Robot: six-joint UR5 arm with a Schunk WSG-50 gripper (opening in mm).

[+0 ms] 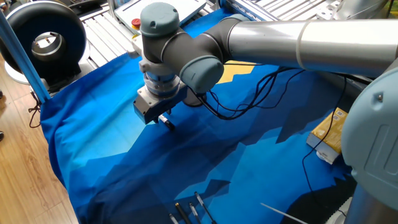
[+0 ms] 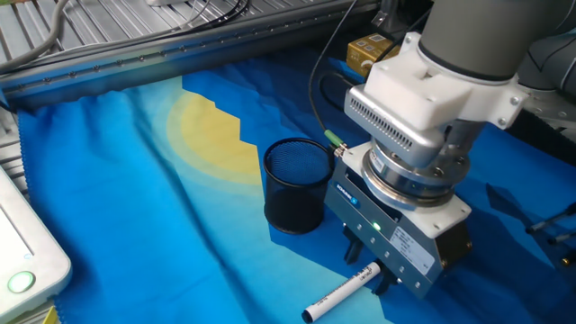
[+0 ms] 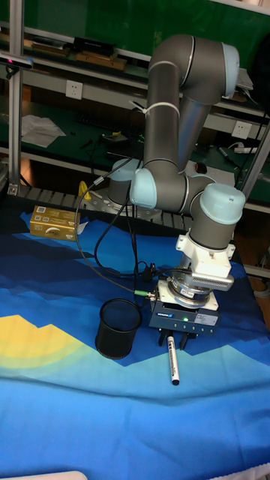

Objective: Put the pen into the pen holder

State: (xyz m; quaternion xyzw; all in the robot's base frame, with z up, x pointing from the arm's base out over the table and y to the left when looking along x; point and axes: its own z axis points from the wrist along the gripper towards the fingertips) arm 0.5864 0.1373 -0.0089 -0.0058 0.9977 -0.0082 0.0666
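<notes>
The pen, white with a black cap, lies flat on the blue cloth. In the tall fixed view the pen points toward the camera, and it also shows under the wrist in one fixed view. My gripper stands low over the pen's upper end with one finger on each side, open, with gaps to the pen. The pen holder, a black mesh cup, stands upright just left of the gripper body, and in the tall fixed view the pen holder is also at its left. The arm mostly hides it in one fixed view.
A yellow cardboard box lies at the cloth's far side. Dark pens and a thin white rod lie near the front edge. A black cable loops across the cloth. A white device sits at the left edge.
</notes>
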